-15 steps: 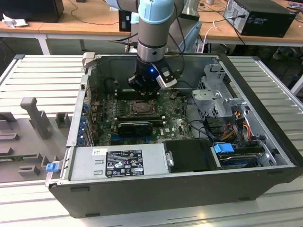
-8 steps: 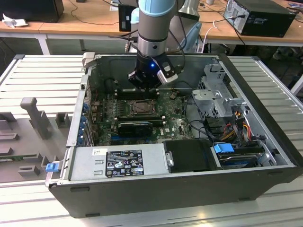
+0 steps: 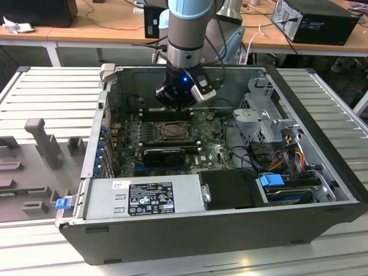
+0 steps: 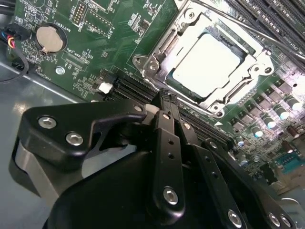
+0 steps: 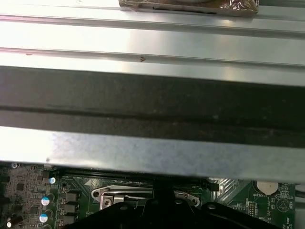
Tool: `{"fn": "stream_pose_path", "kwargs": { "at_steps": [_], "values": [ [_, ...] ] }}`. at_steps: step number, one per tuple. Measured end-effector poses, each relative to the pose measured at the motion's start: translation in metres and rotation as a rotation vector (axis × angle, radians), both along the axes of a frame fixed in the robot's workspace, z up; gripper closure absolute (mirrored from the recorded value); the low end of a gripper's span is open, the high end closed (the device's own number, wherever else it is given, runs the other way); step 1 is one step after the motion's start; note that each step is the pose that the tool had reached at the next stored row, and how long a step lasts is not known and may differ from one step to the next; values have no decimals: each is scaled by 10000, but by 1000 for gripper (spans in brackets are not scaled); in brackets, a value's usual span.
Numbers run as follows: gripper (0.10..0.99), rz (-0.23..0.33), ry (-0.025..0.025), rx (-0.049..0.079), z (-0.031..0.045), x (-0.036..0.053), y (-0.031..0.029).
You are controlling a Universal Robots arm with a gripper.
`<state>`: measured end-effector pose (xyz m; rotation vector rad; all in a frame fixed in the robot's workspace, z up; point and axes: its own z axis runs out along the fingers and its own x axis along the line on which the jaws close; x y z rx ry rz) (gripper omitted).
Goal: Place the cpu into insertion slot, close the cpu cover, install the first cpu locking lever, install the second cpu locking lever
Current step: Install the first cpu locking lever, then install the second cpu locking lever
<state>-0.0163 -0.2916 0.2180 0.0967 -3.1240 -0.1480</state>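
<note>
1. Gripper (image 4: pixel 164 98) hangs just above the green board (image 4: pixel 95 52), beside the socket (image 4: pixel 164 47); fingers together, holding nothing.
2. Chip (image 4: pixel 207 62) sits in the socket, metal cover (image 4: pixel 238 81) down around it.
3. In the exterior view, the socket (image 3: pixel 171 131) lies mid-case, below the gripper (image 3: pixel 175 103).

Pale silver cpu (image 4: pixel 206 61), silvery cpu cover (image 4: pixel 155 57) (green circuit board (image 4: pixel 90 52) beneath)

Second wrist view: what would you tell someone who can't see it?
A pale silvery square cpu sits in the metal-rimmed insertion slot on the green circuit board, with the thin silvery cpu cover framing it. The black gripper is close by, its fingertips together and empty.
</note>
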Motion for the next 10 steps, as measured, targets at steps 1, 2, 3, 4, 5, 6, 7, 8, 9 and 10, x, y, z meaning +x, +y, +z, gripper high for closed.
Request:
{"fn": "stream_pose_path", "kwargs": {
  "at_steps": [1,2,3,4,5,6,7,8,9,10],
  "values": [
    [980,-1,1,-4,0,0,-3],
    [980,0,1,-7,0,0,-6],
    [980,-1,1,-11,0,0,-9],
    [980,0,0,-12,0,0,-11],
    [980,1,0,-12,0,0,-13],
    [980,0,0,-12,0,0,-18],
    [980,-1,1,-14,0,0,-19],
    [980,0,1,-15,0,0,-22],
    [980,0,1,-15,0,0,-24],
    [980,0,0,-15,0,0,-24]
  ]
}}
